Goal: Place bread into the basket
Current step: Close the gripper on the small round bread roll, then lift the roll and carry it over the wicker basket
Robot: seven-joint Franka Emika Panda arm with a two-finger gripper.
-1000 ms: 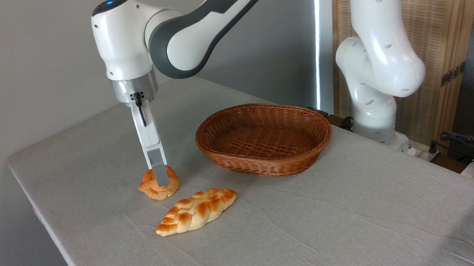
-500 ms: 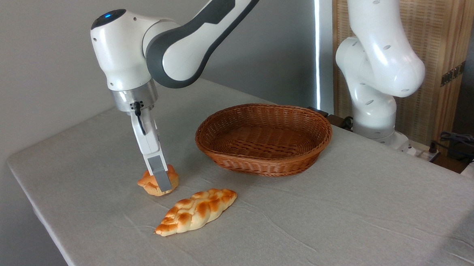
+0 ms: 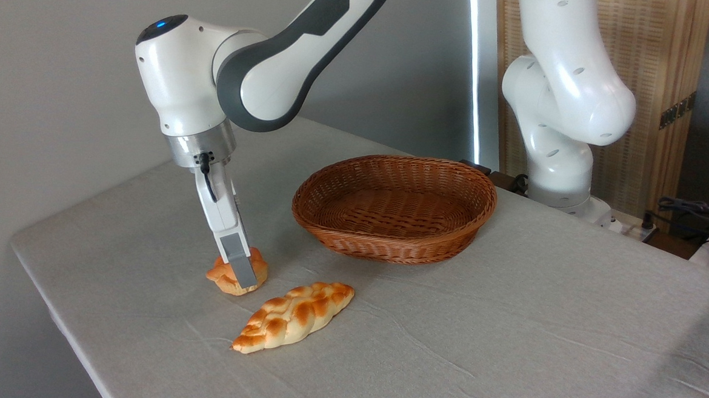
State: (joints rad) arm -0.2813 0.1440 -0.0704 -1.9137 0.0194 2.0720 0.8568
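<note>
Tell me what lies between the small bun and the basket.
Nothing: only bare tablecloth separates the bun from the basket in this camera view.

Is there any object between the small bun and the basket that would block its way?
Nothing visible does. The cloth between the bun and the basket is bare; the braided loaf lies nearer the camera.

Golden-orange bread (image 3: 225, 274), reddish-brown woven basket (image 3: 393, 245), golden braided loaf (image 3: 294, 316), pale grey tablecloth (image 3: 519, 336)
</note>
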